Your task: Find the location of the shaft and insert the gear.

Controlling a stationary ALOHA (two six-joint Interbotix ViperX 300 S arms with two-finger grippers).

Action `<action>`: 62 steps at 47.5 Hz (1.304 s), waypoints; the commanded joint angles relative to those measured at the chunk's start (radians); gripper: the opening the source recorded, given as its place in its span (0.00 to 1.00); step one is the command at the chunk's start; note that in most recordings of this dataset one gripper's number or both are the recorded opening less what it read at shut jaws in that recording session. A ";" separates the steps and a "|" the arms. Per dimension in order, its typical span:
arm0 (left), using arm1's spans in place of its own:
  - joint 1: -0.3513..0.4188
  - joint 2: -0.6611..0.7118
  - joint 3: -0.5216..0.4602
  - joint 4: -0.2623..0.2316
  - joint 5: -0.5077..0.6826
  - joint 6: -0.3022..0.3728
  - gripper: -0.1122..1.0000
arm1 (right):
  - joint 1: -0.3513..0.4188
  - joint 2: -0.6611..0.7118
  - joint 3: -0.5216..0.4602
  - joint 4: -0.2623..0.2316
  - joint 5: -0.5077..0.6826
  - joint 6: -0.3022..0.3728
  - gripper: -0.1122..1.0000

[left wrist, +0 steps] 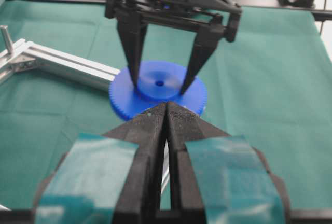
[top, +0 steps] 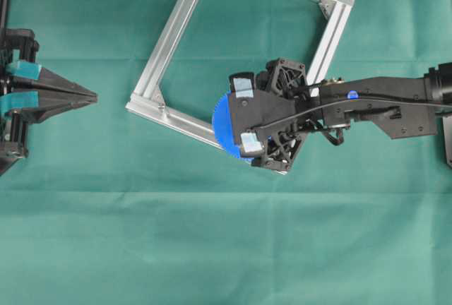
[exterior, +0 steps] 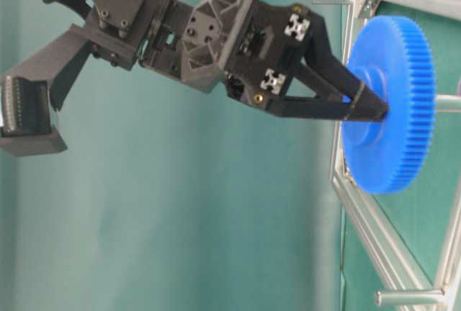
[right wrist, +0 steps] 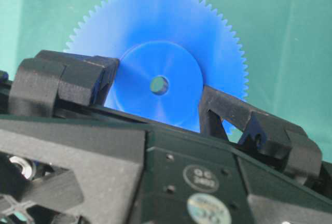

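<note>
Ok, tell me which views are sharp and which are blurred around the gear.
Overhead: evenly lit and sharp, the gear mostly hidden under the right gripper. Table-level: gear teeth crisp, background a soft blur. Left wrist: the shut left gripper close up is soft, the gear sharper. Right wrist: gear hub in focus, the near gripper body blurred.

Gear (top: 224,123): flat bright-blue plastic disc, fine teeth round the rim, raised round hub with small centre hole. Lies level over the lower rail of the aluminium frame, near its bottom corner, hub facing up, gripped across the hub. Through the hole something pale shows; shaft itself can't be made out here.
</note>
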 commanded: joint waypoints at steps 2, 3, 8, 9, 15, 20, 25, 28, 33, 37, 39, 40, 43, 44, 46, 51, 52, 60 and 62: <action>0.003 0.006 -0.028 -0.002 -0.005 -0.002 0.11 | -0.006 -0.014 -0.014 -0.006 -0.005 -0.003 0.72; 0.003 0.006 -0.028 -0.002 -0.005 -0.002 0.11 | -0.006 -0.014 -0.014 -0.006 -0.005 -0.002 0.72; 0.003 0.006 -0.028 -0.002 -0.005 -0.002 0.11 | -0.002 -0.014 -0.012 0.000 -0.002 0.003 0.72; 0.003 0.006 -0.028 -0.002 -0.005 -0.002 0.11 | 0.000 -0.015 -0.012 0.002 -0.003 0.003 0.72; 0.003 0.006 -0.028 -0.002 -0.005 -0.002 0.11 | 0.025 -0.014 -0.012 0.012 -0.003 0.005 0.72; 0.003 0.006 -0.028 -0.002 -0.005 -0.002 0.11 | 0.048 -0.014 -0.012 0.025 -0.003 0.006 0.72; 0.003 0.006 -0.028 -0.002 -0.006 -0.002 0.11 | 0.064 -0.014 -0.012 0.034 -0.002 0.011 0.72; 0.003 0.006 -0.029 -0.002 -0.008 -0.002 0.11 | 0.074 -0.014 -0.012 0.037 -0.003 0.012 0.72; 0.003 0.005 -0.028 -0.002 -0.008 -0.002 0.11 | 0.080 -0.014 -0.012 0.037 -0.005 0.014 0.72; 0.003 0.006 -0.028 -0.002 -0.008 -0.002 0.11 | 0.081 -0.014 -0.012 0.037 -0.012 0.014 0.72; 0.003 0.006 -0.028 -0.002 -0.008 -0.002 0.11 | 0.081 -0.014 -0.012 0.037 -0.020 0.015 0.72; 0.003 0.006 -0.028 -0.002 -0.008 -0.002 0.11 | 0.081 -0.014 -0.012 0.037 -0.026 0.015 0.72; 0.003 0.006 -0.029 -0.002 -0.008 -0.002 0.11 | 0.084 -0.014 -0.012 0.037 -0.041 0.015 0.72; 0.003 0.006 -0.028 -0.002 -0.008 -0.002 0.11 | 0.086 -0.014 -0.012 0.037 -0.046 0.015 0.72; 0.003 0.006 -0.028 -0.002 -0.008 -0.002 0.11 | 0.086 -0.014 -0.012 0.035 -0.057 0.014 0.72; 0.003 0.006 -0.029 -0.002 -0.008 -0.002 0.11 | 0.087 -0.012 -0.012 0.035 -0.067 0.014 0.72; 0.003 0.006 -0.028 -0.002 -0.008 -0.002 0.11 | 0.087 -0.011 -0.012 0.035 -0.067 0.014 0.72; 0.003 0.006 -0.028 -0.002 -0.006 0.000 0.11 | 0.087 0.002 -0.018 0.035 -0.072 0.014 0.72; 0.003 0.006 -0.028 -0.002 -0.006 0.000 0.11 | 0.087 0.006 -0.020 0.034 -0.074 0.012 0.72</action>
